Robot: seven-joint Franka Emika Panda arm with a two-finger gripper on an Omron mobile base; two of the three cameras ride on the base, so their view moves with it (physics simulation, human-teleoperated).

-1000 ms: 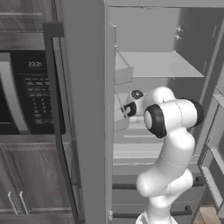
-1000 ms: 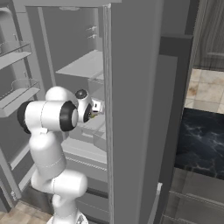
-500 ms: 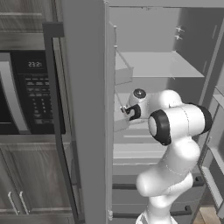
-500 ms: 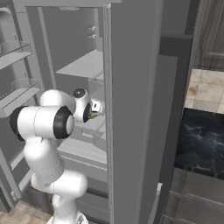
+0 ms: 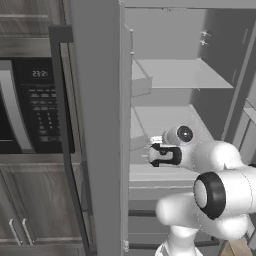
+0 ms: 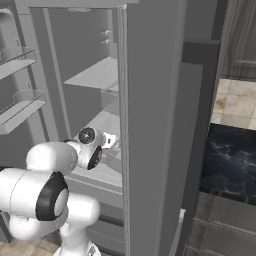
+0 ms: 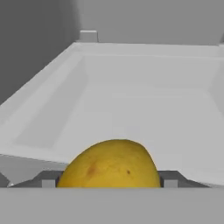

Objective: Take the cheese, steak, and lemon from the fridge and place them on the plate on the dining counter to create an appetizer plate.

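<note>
A yellow lemon [image 7: 109, 164] sits between my two dark fingertips [image 7: 48, 179], filling the gap from one to the other, so my gripper [image 7: 109, 180] is shut on it. Behind the lemon lies a pale grey fridge bin [image 7: 144, 109] with nothing in it. In the base views my gripper [image 5: 152, 154] [image 6: 111, 141] reaches into the open fridge [image 5: 100, 125] at the middle shelf, just past the door edge. The black marble dining counter [image 6: 231, 165] shows at the right of the right base view. The cheese, the steak and the plate are out of view.
A black microwave [image 5: 30, 105] sits in the cabinets left of the fridge. An upper shelf [image 5: 175, 75] spans the fridge above my hand. Door bins [image 6: 20, 110] hang on the open door at the left. The grey door edge [image 6: 150, 125] stands close to my wrist.
My hand has drawn back toward the front of the fridge with the lemon still between the fingers, and the elbow has swung down and toward the cameras.
</note>
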